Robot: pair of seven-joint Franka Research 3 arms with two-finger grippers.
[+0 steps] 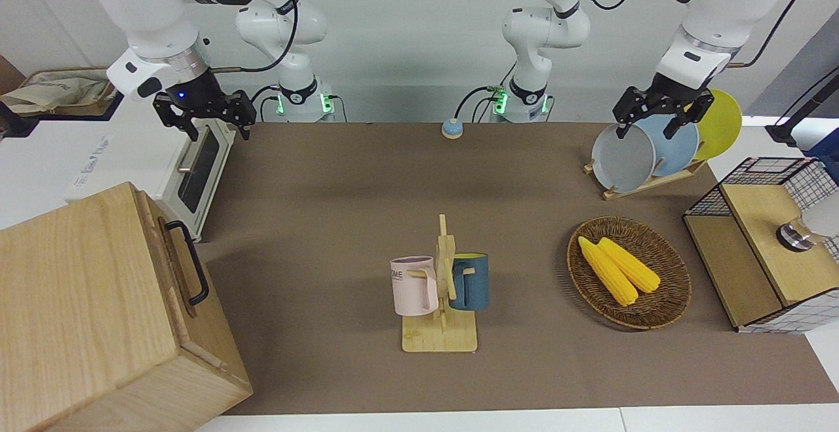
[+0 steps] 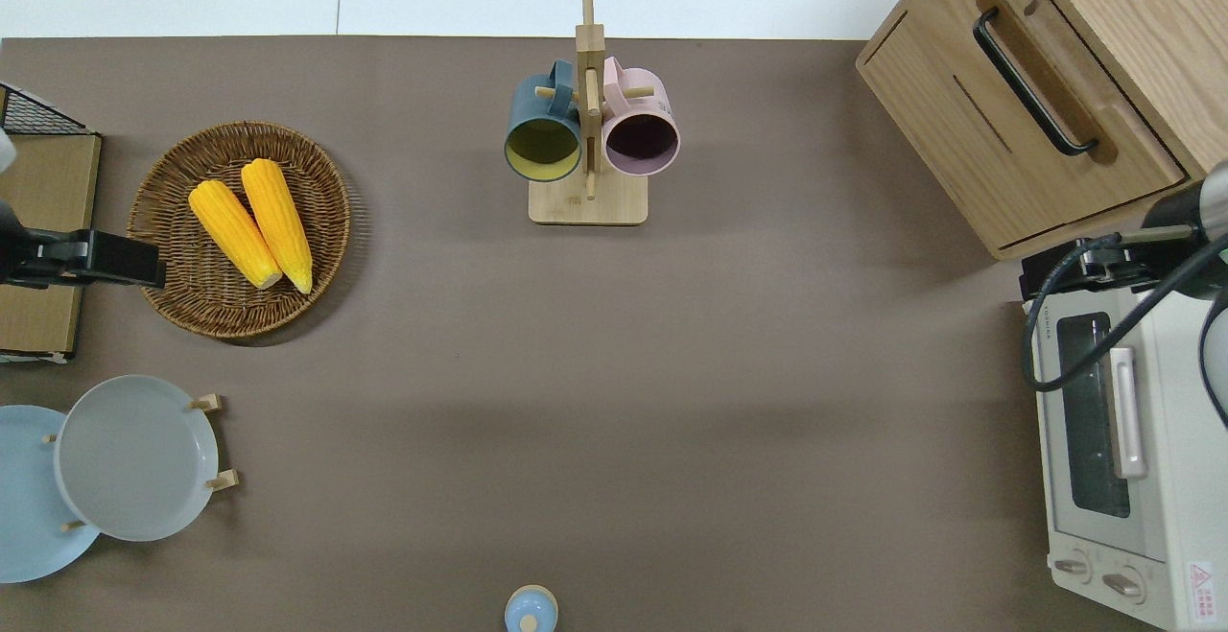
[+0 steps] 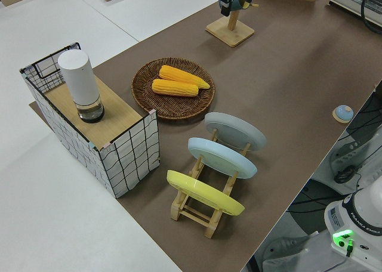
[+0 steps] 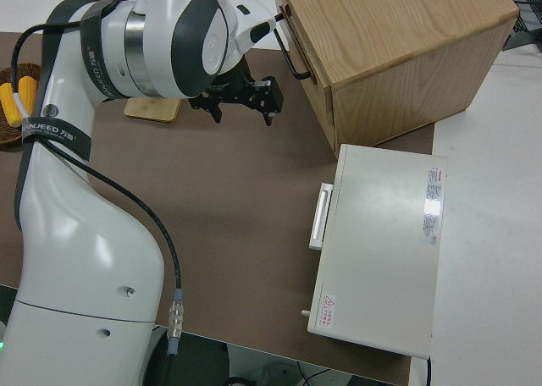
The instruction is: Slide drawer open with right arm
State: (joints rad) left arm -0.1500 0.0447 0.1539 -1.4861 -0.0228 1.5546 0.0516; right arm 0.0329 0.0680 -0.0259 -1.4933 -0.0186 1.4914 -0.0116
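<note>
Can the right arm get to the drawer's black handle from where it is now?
Probably yes. The right gripper is open, over the toaster oven next to the cabinet, and nothing stands between it and the drawer with its handle. The left arm is parked.

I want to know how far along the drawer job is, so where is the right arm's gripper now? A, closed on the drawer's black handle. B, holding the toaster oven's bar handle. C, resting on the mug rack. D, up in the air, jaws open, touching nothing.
D: the right gripper hangs with its jaws spread and nothing between them, clear of the drawer, whose black handle is untouched, and of the toaster oven.
</note>
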